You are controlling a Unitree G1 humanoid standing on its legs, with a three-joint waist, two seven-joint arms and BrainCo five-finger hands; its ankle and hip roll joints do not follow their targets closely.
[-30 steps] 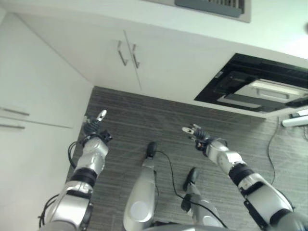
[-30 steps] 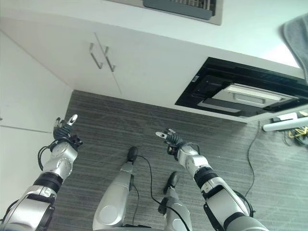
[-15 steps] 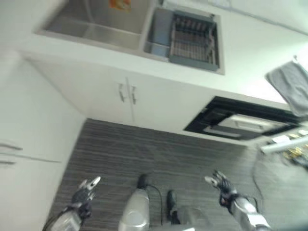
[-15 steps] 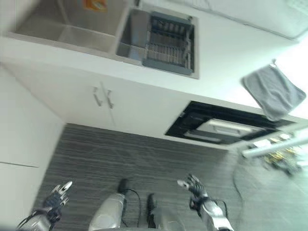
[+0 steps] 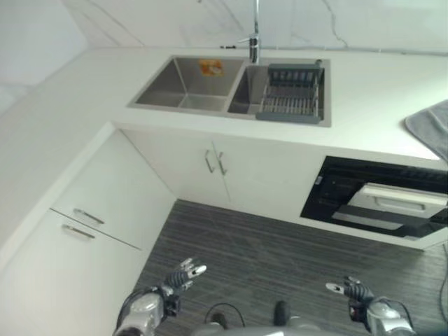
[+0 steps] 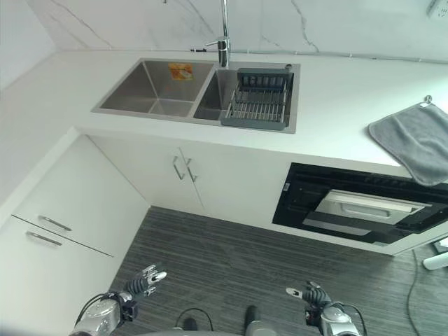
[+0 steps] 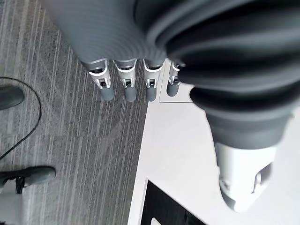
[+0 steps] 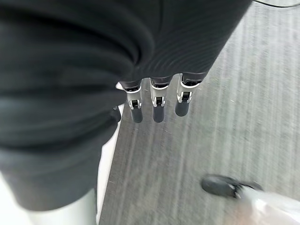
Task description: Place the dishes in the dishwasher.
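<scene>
The dishwasher (image 6: 357,203) sits under the white counter at the right, its black front partly open with a white panel showing inside. A dark dish rack (image 6: 259,98) rests in the right basin of the steel sink (image 6: 150,87); I cannot make out any dishes in it. My left hand (image 6: 138,283) hangs low over the grey floor at the lower left, open and holding nothing, its fingers (image 7: 126,86) straight. At the lower right my right hand (image 6: 308,293) is open too, with straight fingers (image 8: 158,105) and nothing in it. Both hands are far from the dishwasher.
A grey towel (image 6: 413,143) lies on the counter at the right. A faucet (image 6: 224,38) stands behind the sink, and an orange patch (image 6: 180,70) marks the left basin. White cabinet doors (image 6: 183,168) are below the sink, with more doors to the left.
The camera has tilted up, bringing the counter, sink and towel into view and pushing both hands to the bottom edge. Both hands stay open and hold nothing.
</scene>
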